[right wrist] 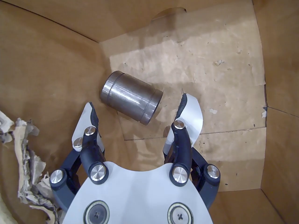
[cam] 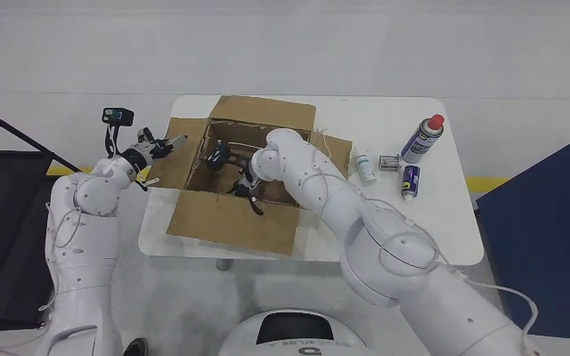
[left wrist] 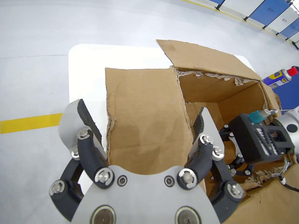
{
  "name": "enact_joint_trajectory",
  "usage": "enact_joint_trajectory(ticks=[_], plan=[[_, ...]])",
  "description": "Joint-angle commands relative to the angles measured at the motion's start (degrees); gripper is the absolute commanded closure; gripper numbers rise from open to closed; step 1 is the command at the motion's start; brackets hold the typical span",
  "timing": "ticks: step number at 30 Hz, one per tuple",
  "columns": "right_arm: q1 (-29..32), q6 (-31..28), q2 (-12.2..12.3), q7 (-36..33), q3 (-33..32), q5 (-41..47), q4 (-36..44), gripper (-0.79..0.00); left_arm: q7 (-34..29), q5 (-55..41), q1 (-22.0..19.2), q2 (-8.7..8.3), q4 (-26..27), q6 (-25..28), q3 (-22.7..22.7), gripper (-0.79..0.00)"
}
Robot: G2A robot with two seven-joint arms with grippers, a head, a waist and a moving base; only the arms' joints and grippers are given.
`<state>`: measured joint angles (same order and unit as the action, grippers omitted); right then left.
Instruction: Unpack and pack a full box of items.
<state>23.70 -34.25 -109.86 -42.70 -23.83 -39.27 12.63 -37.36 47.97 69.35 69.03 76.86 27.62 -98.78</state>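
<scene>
Top view: cardboard box (cam: 263, 111) sits open on the white table (cam: 427, 214), flaps splayed out. R gripper (right wrist: 137, 100) is down inside the box, fingers spread wide, gripping nothing. Metal cylinder (right wrist: 132, 96) lies on its side on the box floor, just ahead of & btwn the fingertips; can't tell if touching. L gripper (left wrist: 141, 105) hangs over the box's flap on the robot's left, fingers also wide apart, empty. Near the box on the robot's right: red-capped spray can (cam: 422, 138), small blue can (cam: 410, 178), white bottle (cam: 363, 166).
</scene>
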Motion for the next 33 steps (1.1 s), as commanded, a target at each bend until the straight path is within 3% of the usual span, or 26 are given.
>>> enact_joint_trajectory(ticks=[1,3,5,17,25,33], plan=[[0.05,0.47,-0.09,-0.83,0.33,-0.66,-0.27,-0.616,0.00,0.00,0.00,0.00,0.00,0.00,0.00,-0.785],[0.21,0.55,-0.84,-2.74,0.73,-1.14,0.19,-0.646,0.00,0.00,0.00,0.00,0.00,0.00,0.00,-0.785],[-0.21,-0.97,-1.28,-2.78,0.55,-0.72,0.00,-0.785,0.00,0.00,0.00,0.00,0.00,0.00,0.00,-0.785],[-0.62,-1.75,-1.50,-1.59,0.22,-0.27,0.07,-0.785,0.00,0.00,0.00,0.00,0.00,0.00,0.00,-0.785],[1.54,-5.83,-0.33,-2.75,-0.75,0.74,2.77,-0.785,0.00,0.00,0.00,0.00,0.00,0.00,0.00,-0.785],[2.94,-0.15,0.38,-3.96,-0.53,-1.64,5.45,-0.785,0.00,0.00,0.00,0.00,0.00,0.00,0.00,-0.785]])
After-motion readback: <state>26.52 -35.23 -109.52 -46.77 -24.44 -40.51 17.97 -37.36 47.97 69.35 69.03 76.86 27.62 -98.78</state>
